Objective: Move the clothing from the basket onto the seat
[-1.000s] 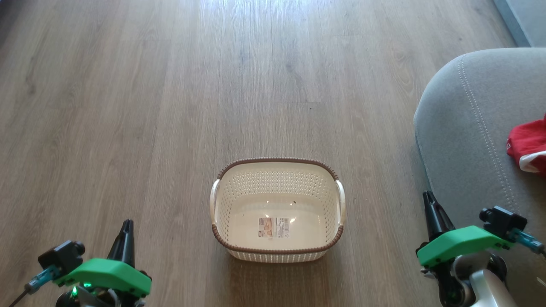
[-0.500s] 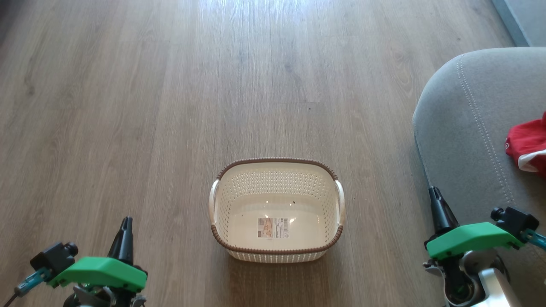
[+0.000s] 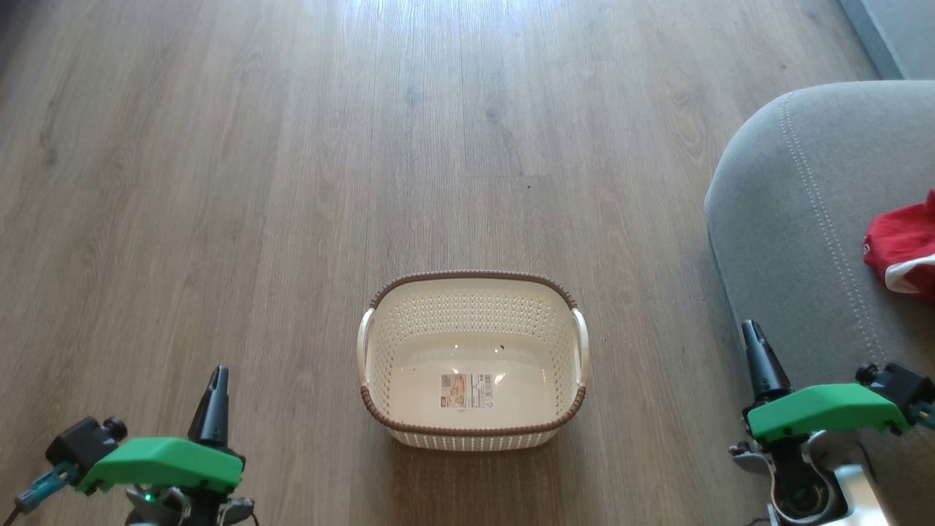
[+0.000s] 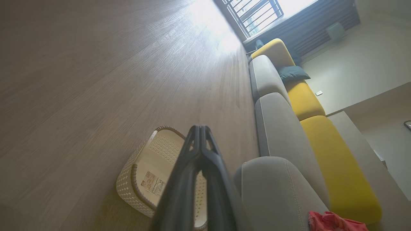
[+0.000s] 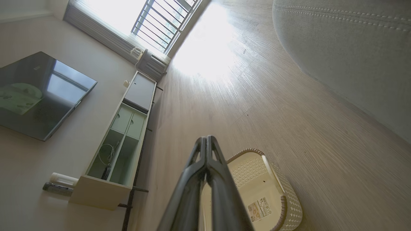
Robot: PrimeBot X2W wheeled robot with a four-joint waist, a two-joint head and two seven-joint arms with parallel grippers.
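A: Where's the clothing (image 3: pixel 898 245)?
B: I see it, red, on the seat (image 3: pixel 796 219), back from its rounded corner; basket (image 3: pixel 467 275) upright on the floor (image 3: pixel 219 183) nearby.
A: Grip?
B: My left fingers (image 3: pixel 213 416) and right fingers (image 3: pixel 763 365): each pair pressed together.

You're in a home living room: plank floor (image 3: pixel 292 183), grey-and-yellow sofa (image 4: pixel 308 99), wall television (image 5: pixel 38 93), low cabinet (image 5: pixel 118 150), barred window (image 5: pixel 154 22).

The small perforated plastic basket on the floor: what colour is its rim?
Brown braided rim on the cream-white basket; head view shows it best.
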